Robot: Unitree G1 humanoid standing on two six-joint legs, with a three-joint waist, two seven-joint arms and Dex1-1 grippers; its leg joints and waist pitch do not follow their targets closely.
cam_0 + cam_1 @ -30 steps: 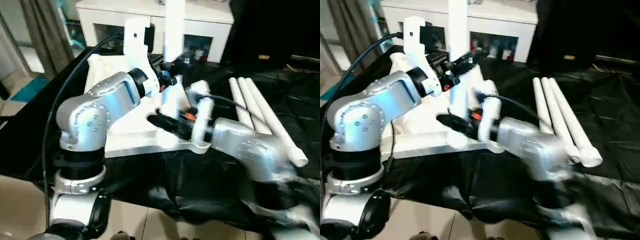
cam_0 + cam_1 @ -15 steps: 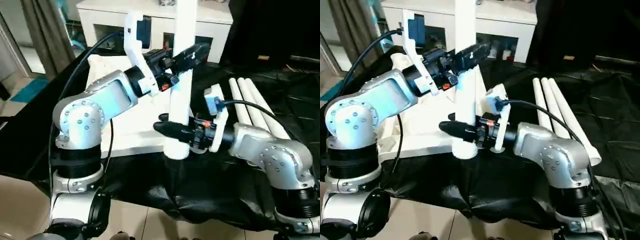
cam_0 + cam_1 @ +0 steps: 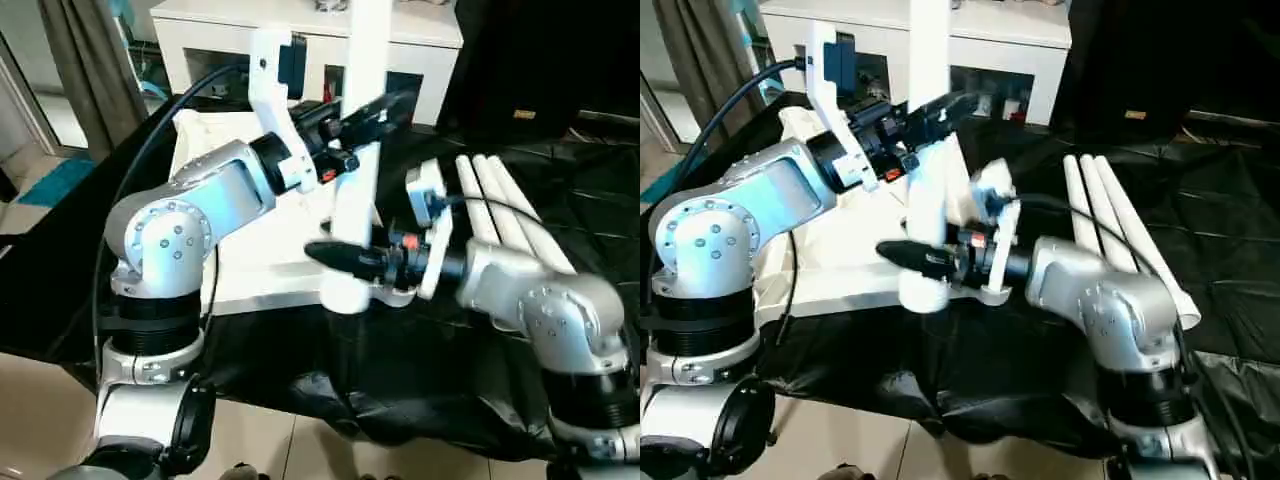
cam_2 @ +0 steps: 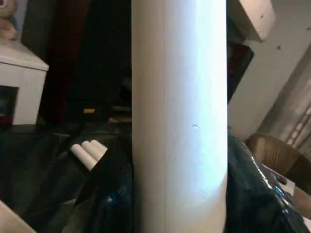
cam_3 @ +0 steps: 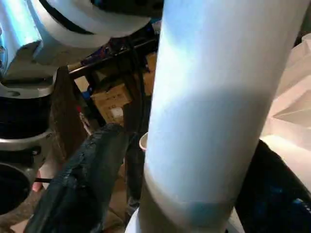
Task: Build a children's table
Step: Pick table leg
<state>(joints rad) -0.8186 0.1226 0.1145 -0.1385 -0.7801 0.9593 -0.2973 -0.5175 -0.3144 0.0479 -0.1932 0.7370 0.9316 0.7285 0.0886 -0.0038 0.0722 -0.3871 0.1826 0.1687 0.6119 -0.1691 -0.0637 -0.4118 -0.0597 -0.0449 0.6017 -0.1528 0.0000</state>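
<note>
A: Where is the leg standing?

B: It stands upright in the middle of the frame, only a little tilted. Its flared end is at the near edge of the white table top, which lies flat on the desk covered with black cloth.

A: And the pincers?

B: The left pincer comes from the upper left and pinches the leg high up, one black finger across its front. The right pincer comes from the right and meets the leg low down, just above the flared end. A black finger lies in front of the tube; if the pincer presses the tube or stands a little spread around it, I cannot tell.

A: The other legs?

B: Three spare legs lie side by side on the black cloth at the right of the frame, well apart from the top. Behind, at the upper edge, is a white cabinet.
</note>
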